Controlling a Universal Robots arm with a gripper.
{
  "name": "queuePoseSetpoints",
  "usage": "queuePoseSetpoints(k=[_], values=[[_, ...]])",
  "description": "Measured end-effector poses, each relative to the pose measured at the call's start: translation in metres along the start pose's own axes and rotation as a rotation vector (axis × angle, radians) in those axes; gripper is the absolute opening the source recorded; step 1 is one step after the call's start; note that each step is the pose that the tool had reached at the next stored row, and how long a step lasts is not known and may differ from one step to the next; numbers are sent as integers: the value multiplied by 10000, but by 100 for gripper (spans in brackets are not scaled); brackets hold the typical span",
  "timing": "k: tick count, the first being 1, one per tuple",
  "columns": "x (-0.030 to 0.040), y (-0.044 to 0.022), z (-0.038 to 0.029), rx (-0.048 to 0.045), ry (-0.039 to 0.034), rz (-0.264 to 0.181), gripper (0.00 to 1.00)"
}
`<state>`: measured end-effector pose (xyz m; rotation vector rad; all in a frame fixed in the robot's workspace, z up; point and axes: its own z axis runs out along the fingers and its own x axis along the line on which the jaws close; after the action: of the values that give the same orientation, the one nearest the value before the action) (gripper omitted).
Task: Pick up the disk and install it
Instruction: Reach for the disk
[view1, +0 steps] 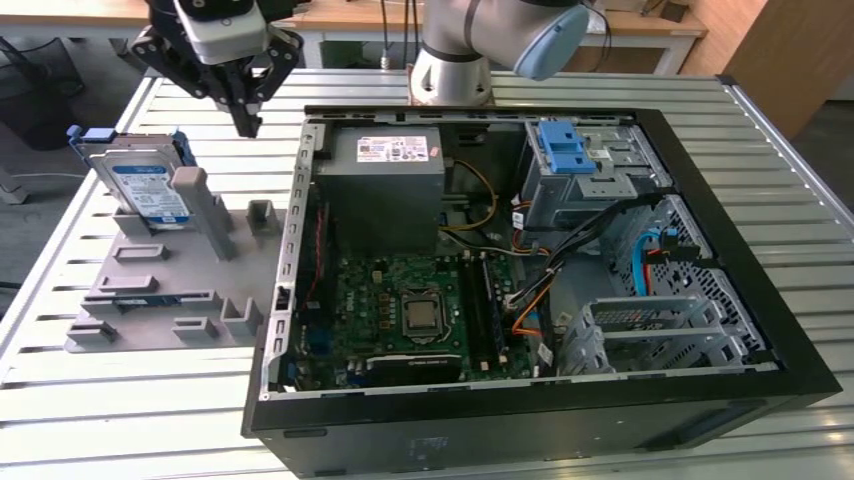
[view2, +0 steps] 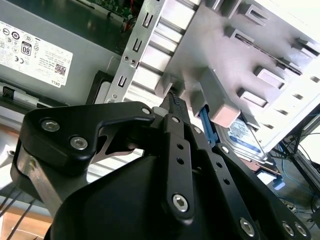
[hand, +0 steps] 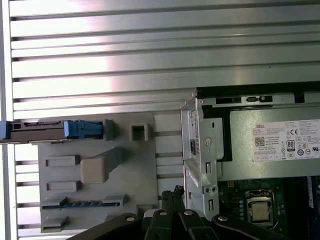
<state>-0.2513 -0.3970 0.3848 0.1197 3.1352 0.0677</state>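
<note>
**A:** None of the task's steps is finished, as I judge it from my station. The disk (view1: 144, 185) stands on its edge in the grey holder (view1: 167, 300), at about 9 o'clock in the exterior view. The holder sits on the tabletop (view1: 134, 420), just beside the open computer case (view1: 534, 430).

**B:** And the gripper?

**A:** The gripper (view1: 248, 126) hangs over the tabletop, between the holder and the case wall. The disk is near it, at about 8 o'clock from the tips, but clearly apart from them. The jaws look pressed together and they hold nothing. In the second wrist view I read them the same way.

**B:** So what is left?

**A:** Everything, I think: the grasp, the lift and the installing. The disk is outside the case, in its holder, and nothing touches it.
</note>
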Motion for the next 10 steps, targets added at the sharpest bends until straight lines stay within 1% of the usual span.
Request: queuePoseSetpoints(k=[10], values=[[38,-2,3,1,8,0,11]])
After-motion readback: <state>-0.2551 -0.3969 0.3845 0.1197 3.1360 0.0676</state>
